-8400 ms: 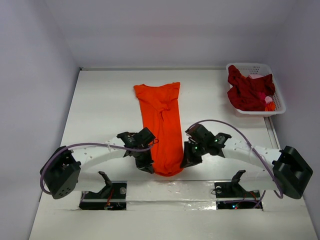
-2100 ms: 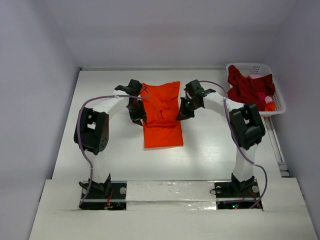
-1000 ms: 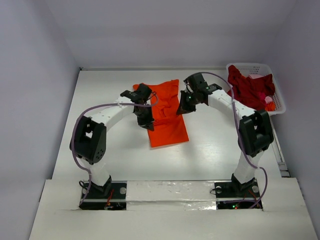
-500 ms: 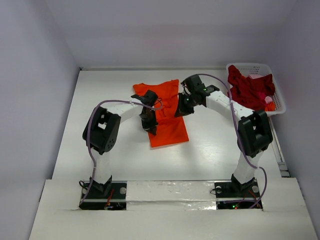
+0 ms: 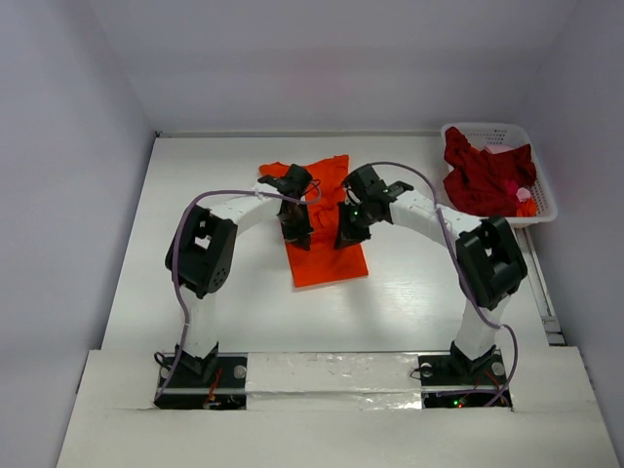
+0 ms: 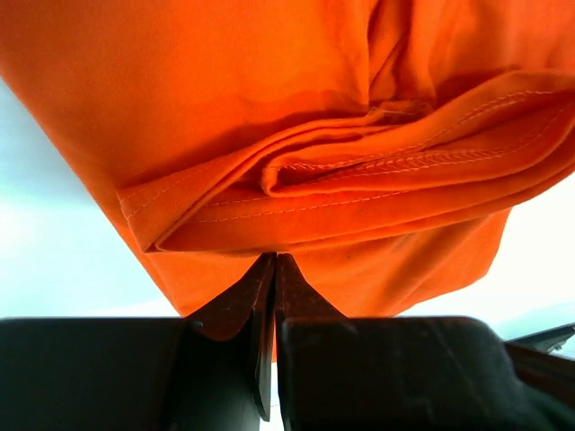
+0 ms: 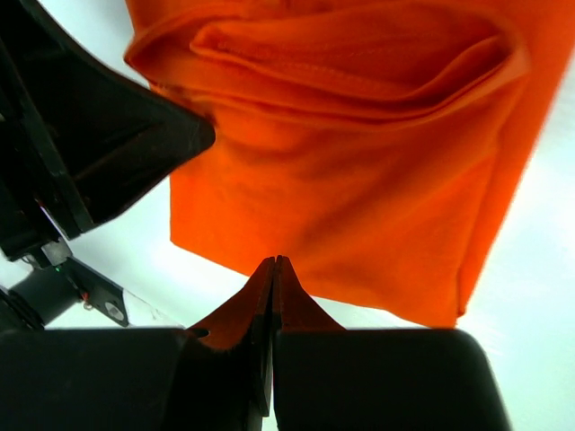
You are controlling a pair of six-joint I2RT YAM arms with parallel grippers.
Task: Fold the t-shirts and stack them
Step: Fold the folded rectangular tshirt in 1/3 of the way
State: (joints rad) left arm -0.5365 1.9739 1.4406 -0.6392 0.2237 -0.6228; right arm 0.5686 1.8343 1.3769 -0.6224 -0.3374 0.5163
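Orange shirt (image 5: pixel 330 261) lies folded mid-table (image 5: pixel 195 195), slightly skewed, its top end spread beyond the two grippers.

Left gripper (image 5: pixel 300 234) is at the shirt's left edge. Jaws are pressed fully together. In the wrist view the tips are just short of a stacked, stitched fold and do not pinch it.

Right gripper (image 5: pixel 343 236) is at the shirt's right edge, close to the left one. Jaws are likewise fully together, with the tips over flat orange cloth. Cannot tell whether any cloth is caught between them.

Red shirt (image 5: pixel 483 175) sits crumpled in the basket (image 5: pixel 548 207) at the far right corner, well apart from the arms.
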